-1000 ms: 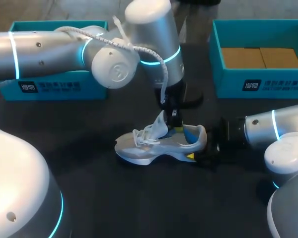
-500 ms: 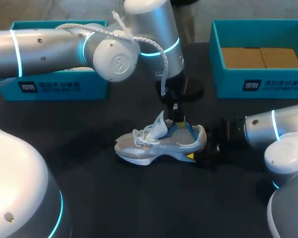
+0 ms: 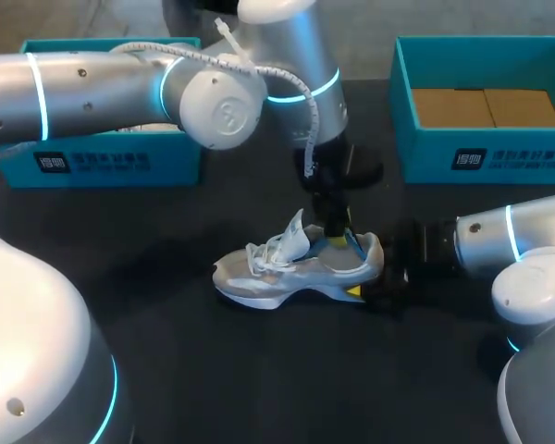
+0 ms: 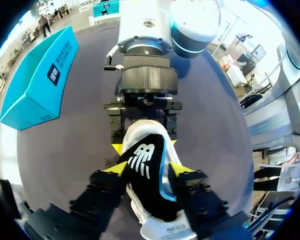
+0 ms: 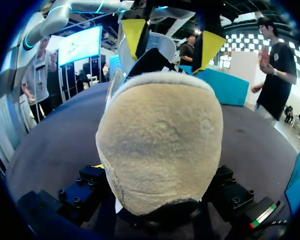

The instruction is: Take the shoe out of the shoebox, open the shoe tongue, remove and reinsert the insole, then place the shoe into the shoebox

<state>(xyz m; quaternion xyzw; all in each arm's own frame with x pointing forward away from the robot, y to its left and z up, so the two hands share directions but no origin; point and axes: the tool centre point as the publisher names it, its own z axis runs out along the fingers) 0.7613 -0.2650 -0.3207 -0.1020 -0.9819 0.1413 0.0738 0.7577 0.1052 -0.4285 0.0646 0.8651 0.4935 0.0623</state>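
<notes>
Shoe rests on its sole at mid-table, toe to 9 o'clock, heel to 3 o'clock. The open shoebox is at 1 o'clock from it. Right end effector is clamped on the heel. Left end effector stands over the shoe's opening, grasping the black insole across its width.

Judgement: the insole step is in hand; whether removal or reinsertion cannot be told. Recommended: keep the heel clamp firm, move the insole along the shoe's length, and avoid snagging the raised tongue.

Pale grey and white shoe standing upright on its sole mid-table, laces loose; white tongue pulled up; black insole with a blue edge rising partway out of the opening; open teal shoebox well apart, beyond the heel end.
</notes>
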